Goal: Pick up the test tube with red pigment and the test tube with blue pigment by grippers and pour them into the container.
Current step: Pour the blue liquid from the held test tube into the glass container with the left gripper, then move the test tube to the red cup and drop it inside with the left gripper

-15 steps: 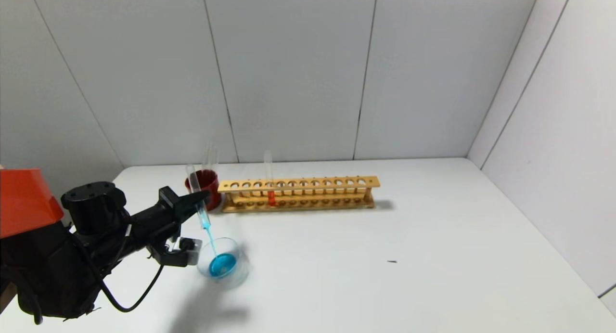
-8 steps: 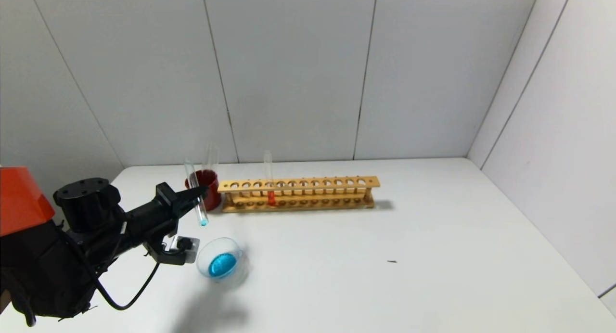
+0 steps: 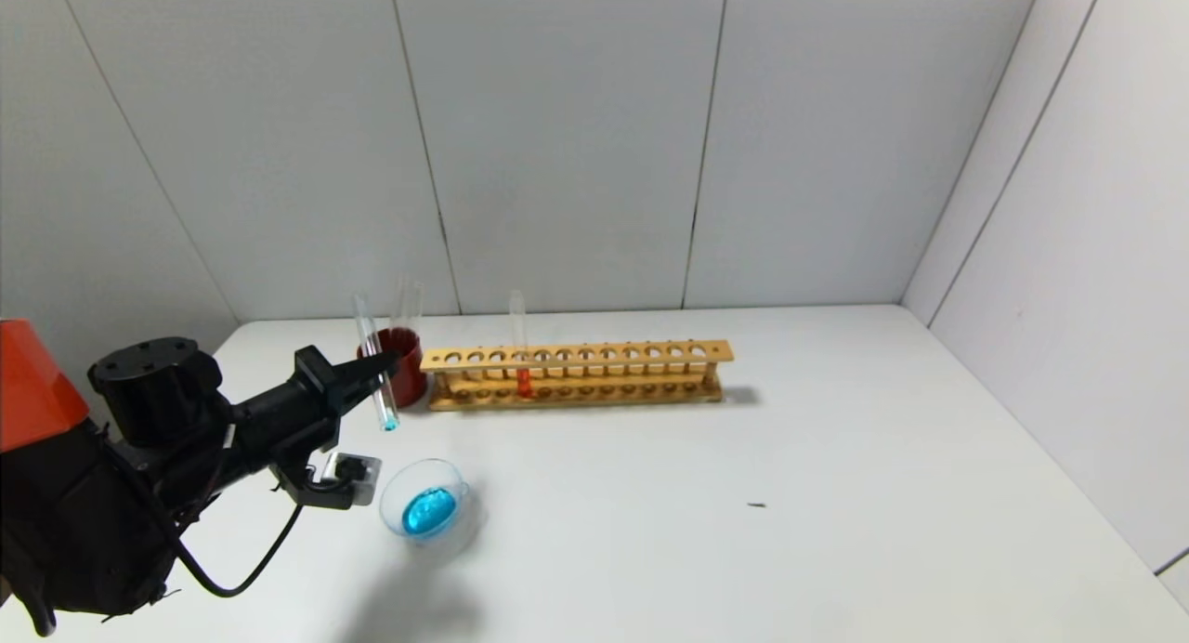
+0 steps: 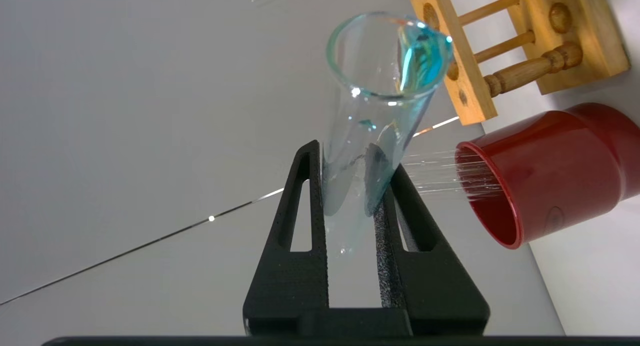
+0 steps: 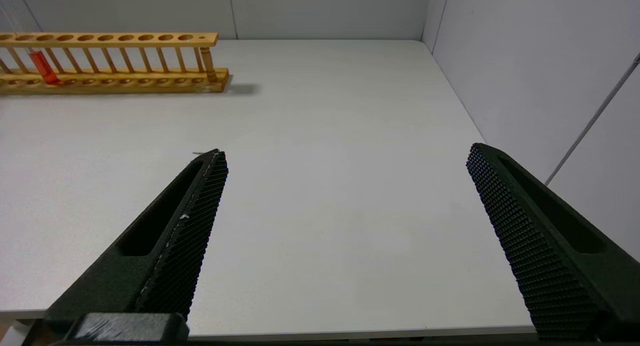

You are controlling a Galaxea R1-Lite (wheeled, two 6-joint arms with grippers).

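At the lower left of the head view, the left hand of the bulky black arm is closed on the slim clear glass test tube with blue pigment, gripping it around mid-length. The tube is nearly upright, leaning slightly, and only a small blue-teal remnant sits at its lower tip. In the left wrist view the two black textured fingers press against both sides of the glass, and blue film streaks the tube's rim.

Below the tube, slightly right of its tip in the head view, the small round shallow clear glass container sits on the white worktop with a pool of blue liquid in its bottom. The tube's tip hangs above it, apart from its rim.

Just behind the held tube stands an opaque dark red cup with a colourless clear tube rising from it. Touching or just beside the cup, to its right, is a long wooden test tube rack, running toward the centre of the frame. The slim clear test tube with red pigment stands upright in a hole near the rack's left end, with orange-red liquid at its bottom.

The right hand, seen only in its wrist view, hovers above bare worktop with its fingers spread wide, holding nothing.

No brand, label or writing can be read on any item.
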